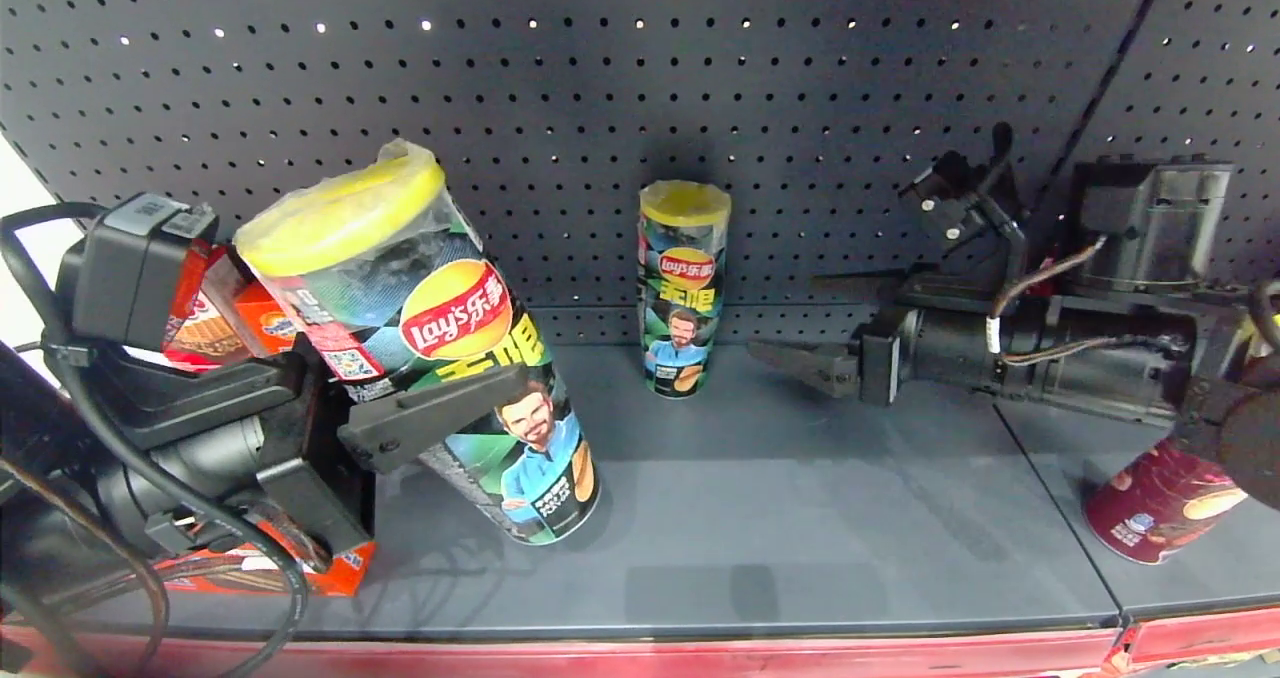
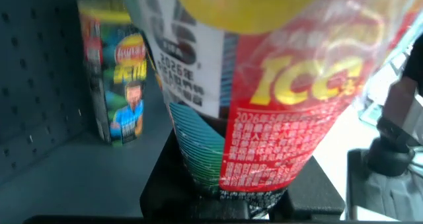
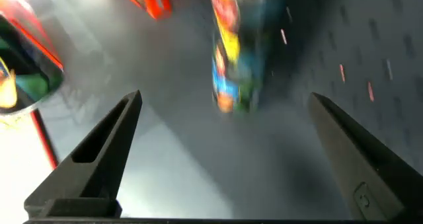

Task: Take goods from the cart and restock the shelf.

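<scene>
My left gripper (image 1: 445,403) is shut on a chips can (image 1: 430,328) with a yellow lid, at the left of the shelf (image 1: 800,518). The can tilts, lid up and to the left, its base low over the shelf floor; whether it touches I cannot tell. In the left wrist view the held can (image 2: 264,98) looms close above my left gripper (image 2: 231,197). A second, matching can (image 1: 683,288) stands upright at the back middle, also seen as the standing can (image 2: 119,85). My right gripper (image 1: 800,323) is open to its right, pointing at it. Its fingers (image 3: 99,158) frame the blurred can (image 3: 234,59).
Orange-red snack boxes (image 1: 225,313) sit behind and under my left arm at the shelf's left end. A dark red can (image 1: 1160,503) leans at the front right under my right arm. The pegboard back wall (image 1: 600,88) closes the shelf behind; a red lip (image 1: 700,653) runs along the front.
</scene>
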{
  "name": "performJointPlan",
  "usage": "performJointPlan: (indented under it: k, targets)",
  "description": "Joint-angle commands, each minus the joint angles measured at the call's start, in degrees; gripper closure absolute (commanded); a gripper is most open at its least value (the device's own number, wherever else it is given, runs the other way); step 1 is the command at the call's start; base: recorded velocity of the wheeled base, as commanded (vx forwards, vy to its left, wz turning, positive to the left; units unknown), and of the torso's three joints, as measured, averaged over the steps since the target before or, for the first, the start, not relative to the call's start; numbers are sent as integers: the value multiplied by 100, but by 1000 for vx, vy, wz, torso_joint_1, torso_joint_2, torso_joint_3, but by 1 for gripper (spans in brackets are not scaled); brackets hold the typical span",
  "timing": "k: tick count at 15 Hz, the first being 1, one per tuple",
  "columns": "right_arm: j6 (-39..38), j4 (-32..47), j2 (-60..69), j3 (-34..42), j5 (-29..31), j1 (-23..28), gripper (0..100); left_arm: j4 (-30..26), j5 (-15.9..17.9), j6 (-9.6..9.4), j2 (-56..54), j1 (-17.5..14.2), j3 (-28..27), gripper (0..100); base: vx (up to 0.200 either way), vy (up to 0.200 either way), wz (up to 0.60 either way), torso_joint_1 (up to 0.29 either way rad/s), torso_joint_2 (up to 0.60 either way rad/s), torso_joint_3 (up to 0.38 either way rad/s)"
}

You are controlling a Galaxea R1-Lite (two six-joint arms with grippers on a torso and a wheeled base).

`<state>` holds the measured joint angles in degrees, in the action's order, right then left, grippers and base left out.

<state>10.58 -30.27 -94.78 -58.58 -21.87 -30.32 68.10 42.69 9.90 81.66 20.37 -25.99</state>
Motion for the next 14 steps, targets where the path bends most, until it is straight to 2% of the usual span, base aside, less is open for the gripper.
performJointPlan:
  k: [1, 3, 8, 14]
  targets:
    - [234, -568, -743, -330, -669, 281, 0, -16, 37, -6, 7, -139, -46, 100, 0, 0, 0, 0, 0, 0]
    - [234, -963, -937, -383, -1179, 298, 0, 37, 29, -6, 25, -174, -46, 100, 0, 0, 0, 0, 0, 0]
    - [524, -1122, -1491, -708, -1715, 457, 0, 55, 108, -14, 157, -279, -143, 100, 0, 0, 0, 0, 0, 0]
    - [515, -1113, -2176, -1349, -1803, 439, 0, 63, 108, -23, 183, -367, -90, 100, 0, 0, 0, 0, 0, 0]
